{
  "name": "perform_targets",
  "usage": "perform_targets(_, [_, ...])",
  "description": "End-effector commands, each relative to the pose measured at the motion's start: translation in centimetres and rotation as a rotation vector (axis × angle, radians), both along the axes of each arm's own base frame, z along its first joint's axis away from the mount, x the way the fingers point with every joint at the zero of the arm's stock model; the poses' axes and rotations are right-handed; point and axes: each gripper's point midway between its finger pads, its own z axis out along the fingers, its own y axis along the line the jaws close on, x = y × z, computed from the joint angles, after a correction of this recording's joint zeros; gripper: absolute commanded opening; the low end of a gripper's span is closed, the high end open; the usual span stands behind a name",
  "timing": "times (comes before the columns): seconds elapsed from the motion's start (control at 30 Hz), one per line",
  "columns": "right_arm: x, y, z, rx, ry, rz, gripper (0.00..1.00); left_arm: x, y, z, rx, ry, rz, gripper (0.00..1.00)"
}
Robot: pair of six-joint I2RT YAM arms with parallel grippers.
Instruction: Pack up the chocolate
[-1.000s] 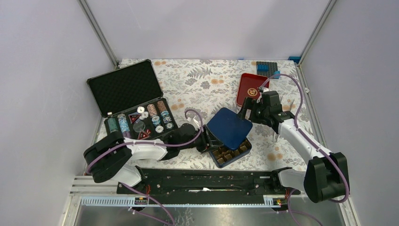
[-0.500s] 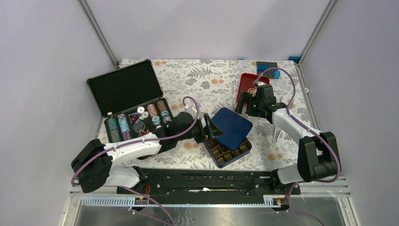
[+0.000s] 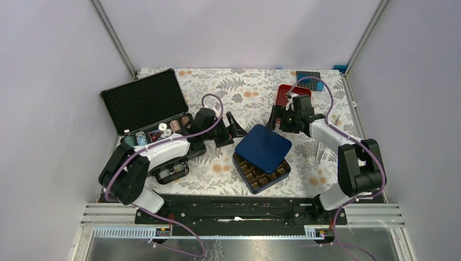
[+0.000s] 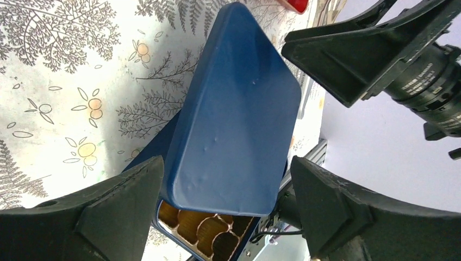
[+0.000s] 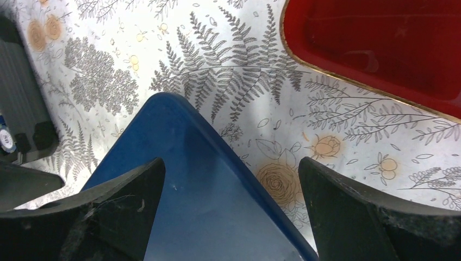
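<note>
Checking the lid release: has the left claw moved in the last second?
Yes: the left claw pulled back from the blue tin, toward the black case.

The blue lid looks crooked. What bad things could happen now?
The lid lies crooked on the box, leaving the near cells uncovered. Pressing it like this might jam or tip it. The open left gripper and right gripper sit close by; a bump could slide it off.
</note>
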Motion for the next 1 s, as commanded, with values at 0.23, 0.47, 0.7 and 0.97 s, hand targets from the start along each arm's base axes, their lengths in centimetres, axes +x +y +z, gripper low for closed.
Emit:
perform_targets(0.23, [-3.0, 0.5, 0.8, 0.064, 0.000, 0.041, 0.99, -0.1, -0.7, -0.9, -0.036, 0.011, -0.082, 0.91])
perform_targets(0.47, [-5.2, 0.3, 1.2, 0.081, 0.008, 0.052, 0.98, -0.3, -1.0, -0.8, -0.053, 0.012, -0.094, 0.91])
perform_targets(0.7, [-7.3, -0.2, 1.5, 0.067, 0.022, 0.085, 0.98, -0.2, -1.3, -0.9, -0.056, 0.013, -0.110, 0.91])
perform_targets(0.97, [-9.9, 0.4, 0.6, 0.118, 0.083, 0.118, 0.95, -0.3, -1.3, -1.1, -0.059, 0.018, -0.115, 0.91])
